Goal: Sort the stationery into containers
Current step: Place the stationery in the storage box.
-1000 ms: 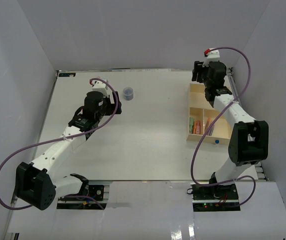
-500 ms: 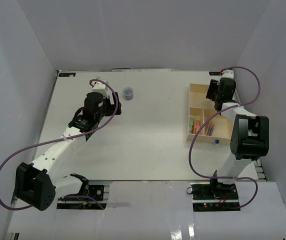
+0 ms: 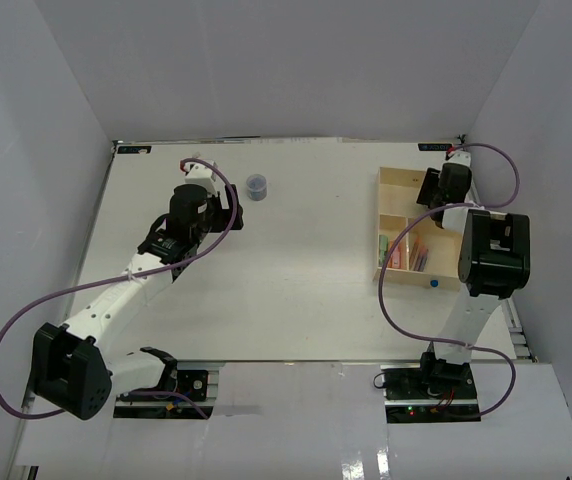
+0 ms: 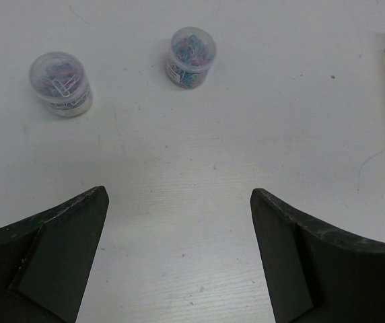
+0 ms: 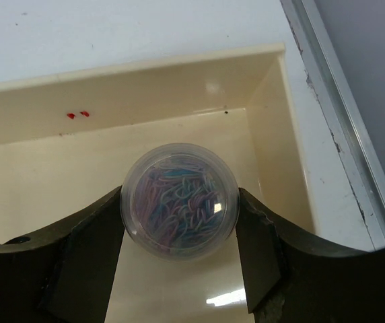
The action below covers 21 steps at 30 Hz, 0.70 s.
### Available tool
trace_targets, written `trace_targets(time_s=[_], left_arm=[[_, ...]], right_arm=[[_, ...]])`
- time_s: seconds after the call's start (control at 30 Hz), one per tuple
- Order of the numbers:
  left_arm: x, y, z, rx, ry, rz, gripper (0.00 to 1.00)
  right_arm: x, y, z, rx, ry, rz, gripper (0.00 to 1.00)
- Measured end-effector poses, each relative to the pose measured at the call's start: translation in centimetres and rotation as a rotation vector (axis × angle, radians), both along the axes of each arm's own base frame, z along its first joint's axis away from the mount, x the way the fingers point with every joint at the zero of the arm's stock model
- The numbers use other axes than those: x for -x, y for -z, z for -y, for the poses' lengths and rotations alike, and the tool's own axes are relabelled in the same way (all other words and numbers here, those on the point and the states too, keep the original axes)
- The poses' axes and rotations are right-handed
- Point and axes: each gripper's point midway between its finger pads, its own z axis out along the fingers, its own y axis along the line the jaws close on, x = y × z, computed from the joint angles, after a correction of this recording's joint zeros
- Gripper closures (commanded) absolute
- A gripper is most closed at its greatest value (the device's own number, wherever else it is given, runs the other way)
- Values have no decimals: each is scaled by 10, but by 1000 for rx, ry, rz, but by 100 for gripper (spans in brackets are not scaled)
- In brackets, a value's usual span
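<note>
Two pots (image 4: 60,84) on table (image 4: 179,175); third pot (image 5: 180,205) in right hand (image 5: 179,198).

White table (image 3: 296,290) — matte, lightly scuffed. Two clear clip pots stand upright on it, apart: left pot (image 4: 60,83), right pot (image 4: 191,57). Plastic tray (image 3: 403,190) — near the right edge.

left tool (image 4: 179,194): table (image 4: 179,148) open ahead | two pots (image 4: 191,55) beyond | right tool (image 5: 179,195), held pot (image 5: 179,208): tray wall (image 5: 276,134) close right
</note>
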Motion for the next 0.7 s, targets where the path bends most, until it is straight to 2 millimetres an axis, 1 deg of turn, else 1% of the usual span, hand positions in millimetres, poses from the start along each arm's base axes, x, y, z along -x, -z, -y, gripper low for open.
trace_targets(time_s=[0.03,0.17,0.27,0.3,0.37,0.4,0.5,0.6,0.7], left_arm=[[0,0,0,0,0,-1,2],[-1,4,0,-4,0,-10,2],[-1,6,1,-6,1,-14,2],[-1,6,1,-5,2,-14,2],[-1,6,1,-5,3,-15,2],[-1,6,1,-4,5,-15,2],[0,6,2,-2,10,-16,2],[0,6,3,0,14,-17,2],[0,6,4,1,17,-17,2]], right_arm=[[-3,-1,0,1,0,7,51],[-13,-10,1,8,-2,36,43],[-18,-18,4,24,3,60,35],[-19,-20,5,29,5,64,31],[-20,-22,7,39,7,67,26],[-21,-22,7,41,7,67,22],[-24,-25,8,50,7,73,18],[-29,-28,9,55,6,82,17],[-29,-28,9,61,3,80,17]])
